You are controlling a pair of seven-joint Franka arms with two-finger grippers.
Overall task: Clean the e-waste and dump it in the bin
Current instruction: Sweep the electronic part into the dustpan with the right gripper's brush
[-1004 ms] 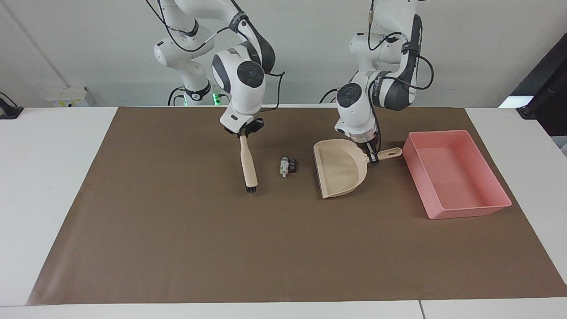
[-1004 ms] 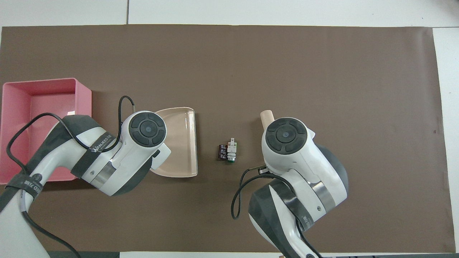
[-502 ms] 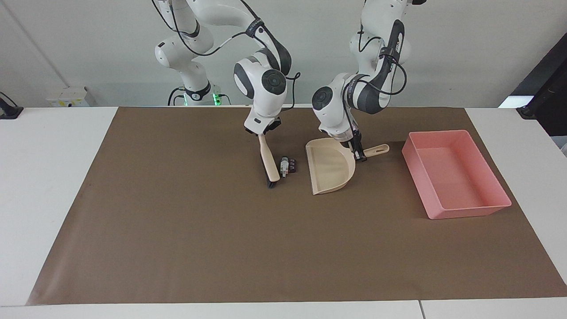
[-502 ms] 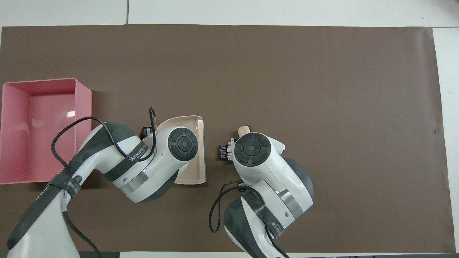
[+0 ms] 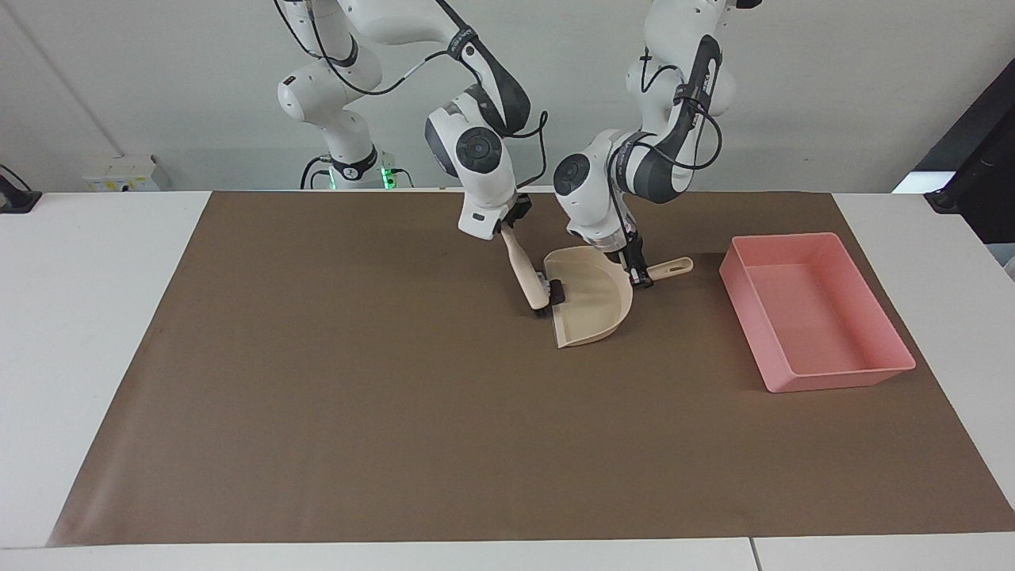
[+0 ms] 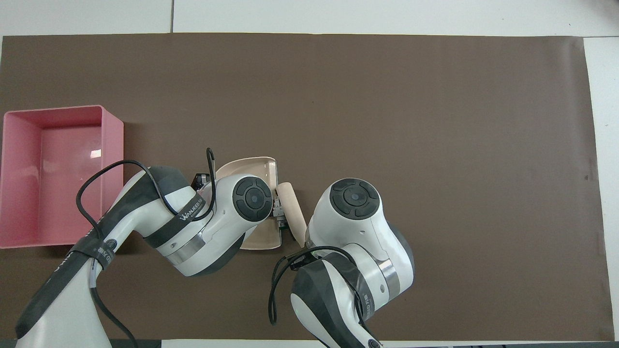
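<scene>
In the facing view, just above the centre of the frame, the right gripper (image 5: 507, 224) pinches the top of a beige brush (image 5: 527, 274), which slants down so its dark bristles meet the open lip of the beige dustpan (image 5: 591, 305); that slant looks meant to push the e-waste (image 5: 557, 292), seen as a small dark bit right at the lip, onto the pan. The left gripper (image 5: 638, 272) is clamped on the dustpan's handle, apparently pressing the lip flat to the brown mat (image 5: 317, 412) so nothing slips under. The bin (image 5: 817, 313), at centre right of the frame, sits well apart, waiting for the dump. In the overhead view, slightly left of centre, the brush lies along the pan's open edge with the e-waste (image 6: 279, 211) wedged between them; both grippers are hidden under their wrists.
</scene>
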